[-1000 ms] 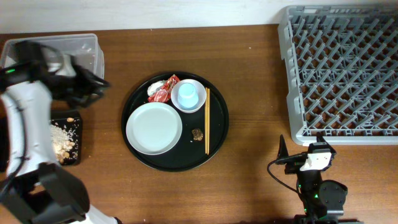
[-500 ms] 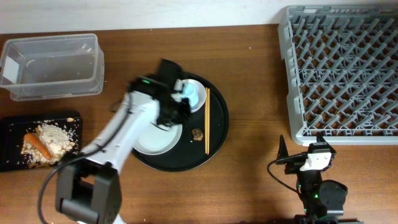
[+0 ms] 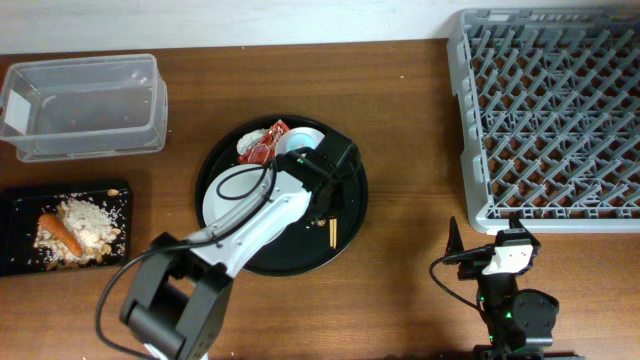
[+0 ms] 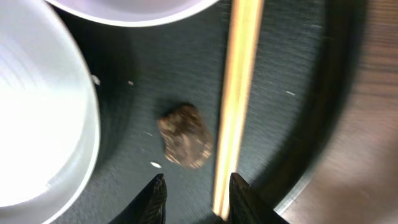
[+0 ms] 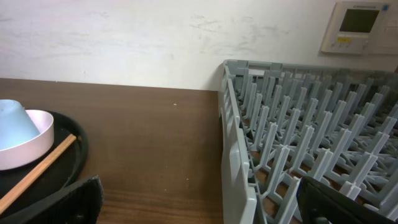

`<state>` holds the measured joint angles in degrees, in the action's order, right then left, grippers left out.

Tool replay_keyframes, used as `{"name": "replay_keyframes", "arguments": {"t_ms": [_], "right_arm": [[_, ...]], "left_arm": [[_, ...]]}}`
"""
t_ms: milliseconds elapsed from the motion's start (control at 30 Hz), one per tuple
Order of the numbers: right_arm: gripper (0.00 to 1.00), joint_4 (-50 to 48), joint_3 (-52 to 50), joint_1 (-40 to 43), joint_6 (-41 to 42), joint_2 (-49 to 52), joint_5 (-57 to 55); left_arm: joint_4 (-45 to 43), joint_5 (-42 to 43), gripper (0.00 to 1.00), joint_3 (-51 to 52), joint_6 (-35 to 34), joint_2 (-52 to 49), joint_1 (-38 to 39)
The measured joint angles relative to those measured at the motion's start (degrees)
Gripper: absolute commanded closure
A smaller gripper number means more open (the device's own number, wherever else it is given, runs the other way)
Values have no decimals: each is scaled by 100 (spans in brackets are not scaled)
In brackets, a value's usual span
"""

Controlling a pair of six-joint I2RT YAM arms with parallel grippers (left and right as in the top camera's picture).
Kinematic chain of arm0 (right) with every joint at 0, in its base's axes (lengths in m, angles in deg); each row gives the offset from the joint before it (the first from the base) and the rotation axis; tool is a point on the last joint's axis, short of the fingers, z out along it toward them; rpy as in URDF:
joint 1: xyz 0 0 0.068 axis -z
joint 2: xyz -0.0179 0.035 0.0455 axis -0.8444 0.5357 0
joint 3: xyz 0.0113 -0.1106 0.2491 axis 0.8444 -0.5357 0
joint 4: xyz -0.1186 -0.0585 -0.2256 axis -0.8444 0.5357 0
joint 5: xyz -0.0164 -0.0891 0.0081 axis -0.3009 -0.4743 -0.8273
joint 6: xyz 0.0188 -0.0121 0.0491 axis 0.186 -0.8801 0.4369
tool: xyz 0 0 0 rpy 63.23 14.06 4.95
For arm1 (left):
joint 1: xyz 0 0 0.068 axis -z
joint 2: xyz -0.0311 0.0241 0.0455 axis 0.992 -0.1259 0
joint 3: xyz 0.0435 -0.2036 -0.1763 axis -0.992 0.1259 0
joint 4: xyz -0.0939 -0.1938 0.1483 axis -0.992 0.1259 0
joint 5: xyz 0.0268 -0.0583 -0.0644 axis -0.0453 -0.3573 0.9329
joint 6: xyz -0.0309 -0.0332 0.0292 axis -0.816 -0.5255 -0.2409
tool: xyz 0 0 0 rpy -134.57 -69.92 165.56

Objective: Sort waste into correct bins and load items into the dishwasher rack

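there, left claw [image 4: 198,200] near brown lump [image 4: 185,135]

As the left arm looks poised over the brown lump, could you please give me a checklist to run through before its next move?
1. Left gripper open and empty: ok.
2. Brown lump lined up ahead of the gap between the fingertips: ok.
3. Clearance from the chopsticks: not ok, they lie close beside the lump.
4. Lump apart from the plate: ok.
5. Height of the fingertips above the round tray: cannot tell.
6. Black rectangular tray, already holding food waste, unobstructed: ok.
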<state>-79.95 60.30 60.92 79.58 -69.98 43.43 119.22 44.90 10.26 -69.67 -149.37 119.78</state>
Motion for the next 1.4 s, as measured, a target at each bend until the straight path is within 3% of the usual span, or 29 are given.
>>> {"name": "replay_keyframes", "arguments": {"t_ms": [400, 833, 1033, 1200, 1400], "right_arm": [[2, -2, 0, 0, 0, 0, 0], [2, 0, 0, 0, -4, 0, 0], [2, -2, 0, 0, -2, 0, 0], [2, 0, 0, 0, -2, 0, 0], [2, 0, 0, 0, -2, 0, 0]], "left_arm": [[-258, -317, 68, 26, -109, -505, 0], [-310, -302, 55, 22, -125, -841, 11], [-302, -306, 55, 15, -131, -852, 9], [-321, -269, 68, 15, -131, -852, 11], [-297, -229, 71, 13, -149, -852, 15]]}}
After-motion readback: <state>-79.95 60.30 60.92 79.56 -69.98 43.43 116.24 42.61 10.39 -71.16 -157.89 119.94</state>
